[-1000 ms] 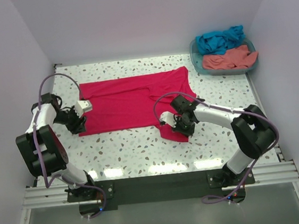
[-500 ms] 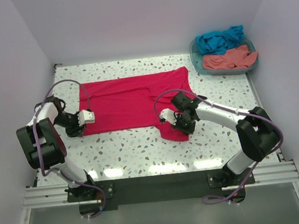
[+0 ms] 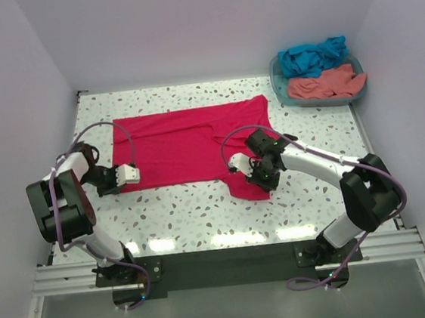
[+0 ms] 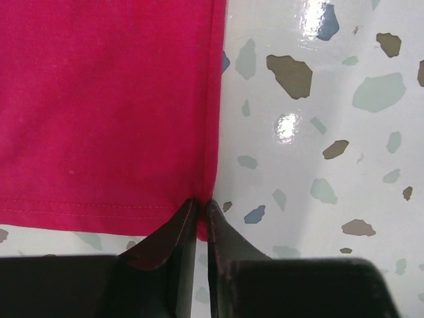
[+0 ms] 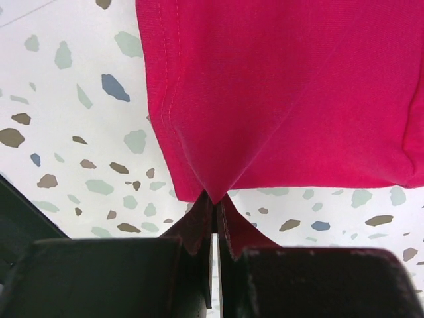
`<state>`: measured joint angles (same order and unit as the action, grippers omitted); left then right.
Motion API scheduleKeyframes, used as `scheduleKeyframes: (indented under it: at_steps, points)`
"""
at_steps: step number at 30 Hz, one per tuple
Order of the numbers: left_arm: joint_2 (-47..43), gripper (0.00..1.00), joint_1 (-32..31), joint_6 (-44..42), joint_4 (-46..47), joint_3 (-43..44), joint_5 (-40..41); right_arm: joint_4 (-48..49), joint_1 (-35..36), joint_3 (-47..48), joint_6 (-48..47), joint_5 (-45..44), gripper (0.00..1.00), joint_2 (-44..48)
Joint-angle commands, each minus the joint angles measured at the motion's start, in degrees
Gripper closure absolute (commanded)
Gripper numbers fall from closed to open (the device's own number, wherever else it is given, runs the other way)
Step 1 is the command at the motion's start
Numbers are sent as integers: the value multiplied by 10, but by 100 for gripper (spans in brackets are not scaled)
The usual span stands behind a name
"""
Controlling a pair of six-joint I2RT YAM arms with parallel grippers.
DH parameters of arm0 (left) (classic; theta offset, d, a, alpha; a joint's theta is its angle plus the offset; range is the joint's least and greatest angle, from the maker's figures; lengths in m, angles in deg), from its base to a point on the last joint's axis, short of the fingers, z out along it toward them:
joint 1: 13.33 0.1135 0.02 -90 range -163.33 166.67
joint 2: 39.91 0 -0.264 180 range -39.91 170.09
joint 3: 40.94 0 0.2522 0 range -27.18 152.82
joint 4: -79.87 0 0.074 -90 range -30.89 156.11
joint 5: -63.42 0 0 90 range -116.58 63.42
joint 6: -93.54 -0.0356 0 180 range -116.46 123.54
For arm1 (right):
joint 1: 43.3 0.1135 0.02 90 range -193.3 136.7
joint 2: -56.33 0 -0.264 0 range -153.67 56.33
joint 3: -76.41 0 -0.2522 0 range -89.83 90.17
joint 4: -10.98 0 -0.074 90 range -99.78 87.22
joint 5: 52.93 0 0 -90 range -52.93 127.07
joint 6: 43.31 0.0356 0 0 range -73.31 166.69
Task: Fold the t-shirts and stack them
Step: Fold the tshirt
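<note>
My left pincer [image 4: 201,202] is pinched closed on the near left corner of the crimson-pink t-shirt [image 3: 173,144], and my right pincer [image 5: 213,195] is clamped on a tented fold near its right end. That shirt lies spread mid-table [image 3: 202,205]. Far right, the other 2, the teal-blue t-shirt [image 3: 312,56] and the salmon-coral t-shirt [image 3: 325,84], sit heaped in the teal basket [image 3: 321,103].

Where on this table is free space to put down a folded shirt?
Bare tabletop lies between the crimson shirt and the arm bases, and in a narrow strip behind the shirt. The far right corner is crowded: the basket sits there.
</note>
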<state>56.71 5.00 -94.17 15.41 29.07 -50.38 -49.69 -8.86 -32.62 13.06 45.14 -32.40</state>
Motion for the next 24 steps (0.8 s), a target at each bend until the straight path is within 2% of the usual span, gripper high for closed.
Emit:
scheduleKeyframes:
  at_steps: [1,6,10,14,24]
  points:
    - [-2,86,-3,-33,23,-35,24,-25,-1,15,1,20,100,41]
    - [-41,100,-1,-45,-35,-30,-1,-42,-1,13,22,32,100,75]
    - [-75,100,7,-45,-56,-19,-19,-52,-1,8,25,25,100,106]
    - [-72,100,16,-39,-89,19,-39,-62,-5,33,17,18,100,116]
    - [-13,100,20,-20,-142,139,-100,-113,-60,156,-63,15,100,18]
